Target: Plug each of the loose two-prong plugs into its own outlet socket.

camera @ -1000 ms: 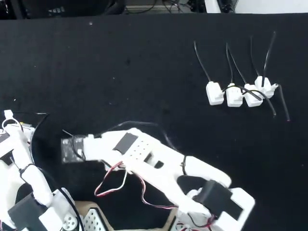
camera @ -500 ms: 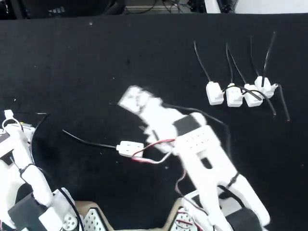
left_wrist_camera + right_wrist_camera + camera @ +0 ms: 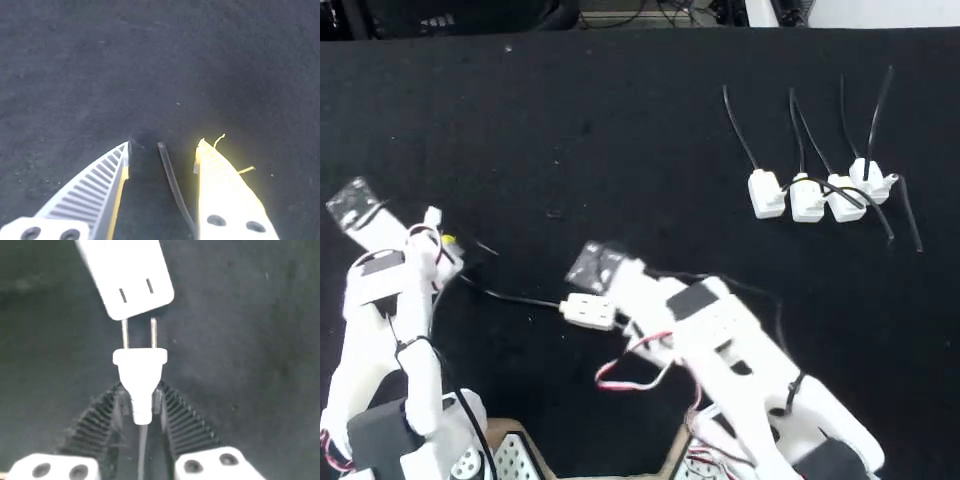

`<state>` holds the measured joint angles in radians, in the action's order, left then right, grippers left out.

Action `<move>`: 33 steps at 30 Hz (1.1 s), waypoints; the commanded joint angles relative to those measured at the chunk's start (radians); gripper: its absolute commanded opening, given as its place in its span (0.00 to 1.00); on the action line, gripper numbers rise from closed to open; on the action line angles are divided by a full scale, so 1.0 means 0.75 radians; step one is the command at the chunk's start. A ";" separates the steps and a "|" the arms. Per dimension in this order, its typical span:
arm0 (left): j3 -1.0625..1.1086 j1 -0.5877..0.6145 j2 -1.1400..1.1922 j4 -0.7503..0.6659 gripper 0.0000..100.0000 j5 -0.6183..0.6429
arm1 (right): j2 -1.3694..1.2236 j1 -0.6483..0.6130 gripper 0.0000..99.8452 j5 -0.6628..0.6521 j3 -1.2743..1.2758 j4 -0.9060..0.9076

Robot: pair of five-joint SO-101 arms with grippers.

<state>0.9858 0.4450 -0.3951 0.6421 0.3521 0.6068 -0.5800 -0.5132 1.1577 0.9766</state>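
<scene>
A: High view. What is lying on the black bench (image 3: 620, 130)?
B: A white outlet socket block (image 3: 588, 311) is sitting near the front middle. Its black cord (image 3: 510, 297) is trailing toward the left arm (image 3: 390, 300). The right arm (image 3: 720, 340) is hanging just beside the block. Four white plug pieces (image 3: 815, 195) are sitting in a row at the far right.
A: Left wrist view?
B: Left jaws are standing apart, straddling the cord.
A: Right wrist view?
B: Right jaws are clamping a white two-prong plug (image 3: 139, 371). Its prongs are pointing at the block, tips right at its near edge, and both slots are showing uncovered.
</scene>
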 commanded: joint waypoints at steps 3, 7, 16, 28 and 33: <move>-0.011 -0.021 -0.027 -0.008 0.21 -0.027 | 0.116 -0.192 0.01 0.014 0.017 -0.029; -0.011 -0.021 -0.031 -0.008 0.21 -0.027 | 0.087 -0.207 0.01 0.014 0.103 -0.192; -0.011 -0.013 -0.029 -0.008 0.21 -0.027 | -0.202 -0.027 0.01 0.014 -0.003 -0.421; -0.011 0.034 -0.029 -0.008 0.21 -0.027 | -0.240 0.151 0.01 0.002 -0.126 -0.385; -0.011 0.036 -0.031 -0.008 0.21 -0.027 | -0.114 0.291 0.01 0.002 -0.118 -0.137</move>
<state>0.9858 0.4618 -0.3951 0.6421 0.3399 0.4442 -0.4373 -0.5132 1.1055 0.7910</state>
